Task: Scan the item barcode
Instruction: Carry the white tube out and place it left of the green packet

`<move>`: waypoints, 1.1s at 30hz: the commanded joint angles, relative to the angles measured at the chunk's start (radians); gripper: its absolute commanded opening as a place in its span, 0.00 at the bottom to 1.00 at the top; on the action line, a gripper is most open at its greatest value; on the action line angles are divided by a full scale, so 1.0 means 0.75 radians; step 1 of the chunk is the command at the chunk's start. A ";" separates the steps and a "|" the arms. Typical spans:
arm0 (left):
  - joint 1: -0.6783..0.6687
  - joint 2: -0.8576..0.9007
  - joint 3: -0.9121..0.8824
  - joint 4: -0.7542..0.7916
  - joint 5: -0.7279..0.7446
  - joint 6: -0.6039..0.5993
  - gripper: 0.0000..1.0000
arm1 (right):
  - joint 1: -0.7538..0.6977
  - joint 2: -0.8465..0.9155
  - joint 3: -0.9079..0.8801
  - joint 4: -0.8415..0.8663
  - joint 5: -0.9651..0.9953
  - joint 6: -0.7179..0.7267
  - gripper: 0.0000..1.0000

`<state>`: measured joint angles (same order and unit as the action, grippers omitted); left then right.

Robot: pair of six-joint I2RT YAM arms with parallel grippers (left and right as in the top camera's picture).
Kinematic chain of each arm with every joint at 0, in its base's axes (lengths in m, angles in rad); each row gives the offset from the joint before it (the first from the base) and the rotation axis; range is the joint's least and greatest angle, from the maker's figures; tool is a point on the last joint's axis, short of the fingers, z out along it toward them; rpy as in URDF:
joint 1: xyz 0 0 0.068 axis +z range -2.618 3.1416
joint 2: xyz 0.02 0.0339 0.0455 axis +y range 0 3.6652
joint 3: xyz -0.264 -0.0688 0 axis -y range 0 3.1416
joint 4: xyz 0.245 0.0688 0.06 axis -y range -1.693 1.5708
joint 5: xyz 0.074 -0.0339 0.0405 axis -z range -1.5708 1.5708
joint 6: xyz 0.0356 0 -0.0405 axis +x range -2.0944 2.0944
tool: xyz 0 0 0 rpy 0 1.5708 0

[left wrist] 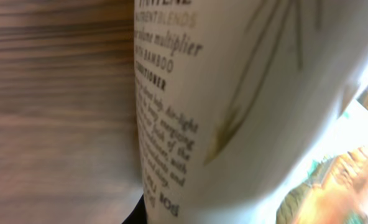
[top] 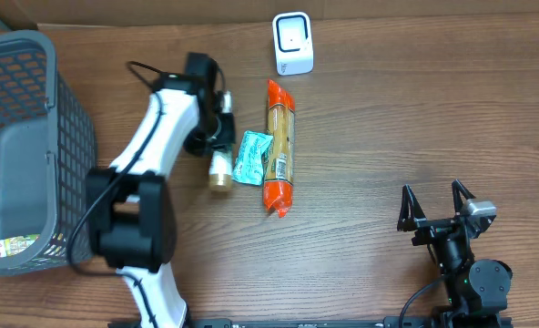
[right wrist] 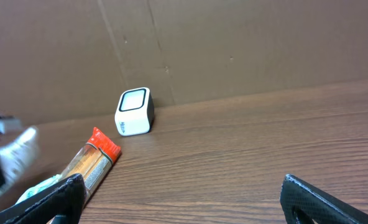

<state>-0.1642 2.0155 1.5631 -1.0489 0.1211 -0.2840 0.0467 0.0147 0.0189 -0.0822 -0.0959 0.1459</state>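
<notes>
Left gripper [top: 215, 146]: clenched. From overhead it looks clamped on the white plastic bottle with a tan cap [top: 219, 170], centre-left of the frame. The fingers themselves are hidden in the left wrist view, which the bottle [left wrist: 234, 93] nearly fills: blurred dark print down its side, "bamboo" just readable, no barcode visible on that face. Whether the bottle is lifted off the wood or resting on it, can't tell.

Bottle runs top-to-bottom in the overhead frame, cap towards the bottom edge. Just right of it is a small teal foil sachet [top: 251, 157], either touching or a hair apart. Right of that, a long clear pasta packet with orange ends [top: 279, 146] lies parallel to the bottle, its edge against the sachet.

White cube-shaped barcode scanner [top: 293, 43] sits top centre, above the packet's upper end and well apart from the bottle. In the right wrist view its window faces the camera [right wrist: 134, 112], with a brown cardboard wall [right wrist: 234, 50] behind.

Right gripper [top: 433, 202]: released, jaws spread wide, nothing between them, parked lower right; black fingers [right wrist: 324, 202] frame bare table.

Grey mesh basket [top: 74, 137] is at the left edge, with a small labelled item [top: 10, 244] inside. Everything is on a brown wood-grain table [top: 388, 118].
</notes>
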 commanded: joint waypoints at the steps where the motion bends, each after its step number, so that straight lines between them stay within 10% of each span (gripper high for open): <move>1: -0.046 0.069 0.020 0.051 -0.001 -0.080 0.19 | 0.006 -0.016 -0.014 0.006 0.017 0.005 1.00; 4: -0.052 0.082 0.022 0.050 0.042 -0.080 0.59 | 0.006 -0.016 -0.014 0.006 0.017 0.005 1.00; 14: -0.013 -0.165 0.384 -0.253 0.034 0.004 0.72 | 0.006 -0.016 -0.014 0.006 0.017 0.005 1.00; 18: 0.079 -0.350 0.579 -0.323 0.015 0.051 1.00 | 0.006 -0.016 -0.014 0.006 0.017 0.005 1.00; 33: 1.220 -0.725 0.655 -0.575 -0.128 -0.194 1.00 | 0.006 -0.016 -0.014 0.006 0.017 0.005 1.00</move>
<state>0.6109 1.4471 2.0800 -1.4761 0.0360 -0.3443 0.0467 0.0147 0.0189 -0.0822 -0.0959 0.1455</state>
